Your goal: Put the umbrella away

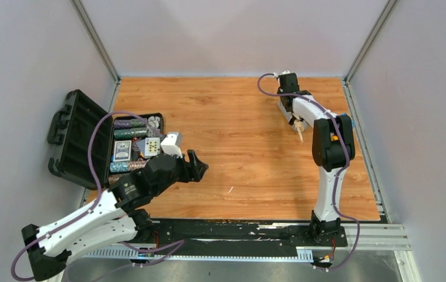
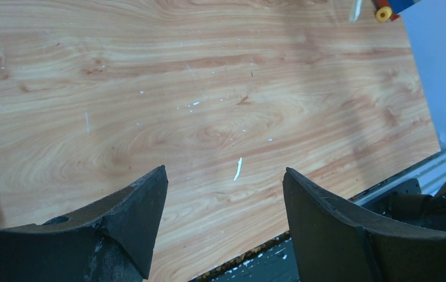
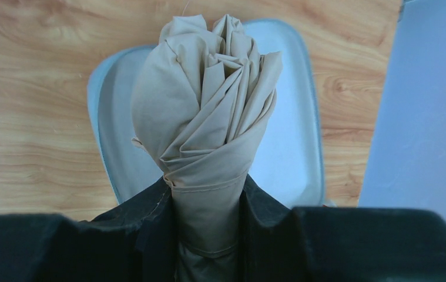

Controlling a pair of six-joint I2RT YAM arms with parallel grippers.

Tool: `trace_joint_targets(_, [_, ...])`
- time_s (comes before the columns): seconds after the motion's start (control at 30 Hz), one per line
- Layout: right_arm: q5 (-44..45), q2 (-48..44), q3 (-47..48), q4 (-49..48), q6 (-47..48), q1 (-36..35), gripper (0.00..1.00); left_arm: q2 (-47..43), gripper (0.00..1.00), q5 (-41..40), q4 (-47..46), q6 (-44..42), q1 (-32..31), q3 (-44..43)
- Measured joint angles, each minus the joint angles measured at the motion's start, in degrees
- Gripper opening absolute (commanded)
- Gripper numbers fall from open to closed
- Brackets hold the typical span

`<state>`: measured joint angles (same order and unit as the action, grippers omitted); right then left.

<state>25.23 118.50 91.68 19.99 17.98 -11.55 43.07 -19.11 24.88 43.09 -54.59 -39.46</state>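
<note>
The umbrella (image 3: 208, 111) is a rolled beige-tan bundle. My right gripper (image 3: 208, 211) is shut on its lower part, one jaw on each side of the fabric. The bundle hangs over an open pale lilac-grey oval case (image 3: 291, 147) lying on the wood. In the top view my right gripper (image 1: 292, 111) is at the far right of the table, and a pale thin end of the umbrella (image 1: 298, 133) sticks out under the arm. My left gripper (image 2: 225, 188) is open and empty, well above bare wood at the near left (image 1: 200, 164).
An open black case (image 1: 82, 138) with poker chips and cards stands at the left edge, just behind my left arm. The grey side wall (image 3: 426, 100) is close to the right of the oval case. A black rail (image 1: 238, 229) runs along the near table edge.
</note>
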Motion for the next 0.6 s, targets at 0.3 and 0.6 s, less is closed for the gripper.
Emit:
trace_joint_targets(0.3, [-6.49, 6.25, 4.87, 10.64, 1.2, 0.94, 0.0, -10.97, 0.8, -5.88, 7.08, 1.14, 0.11, 2.14])
trace_joint_targets(0.6, [-19.34, 1.99, 0.59, 14.67, -6.01, -2.45, 0.0, -6.25, 0.8, -8.2, 8.59, 1.51, 1.18, 2.32])
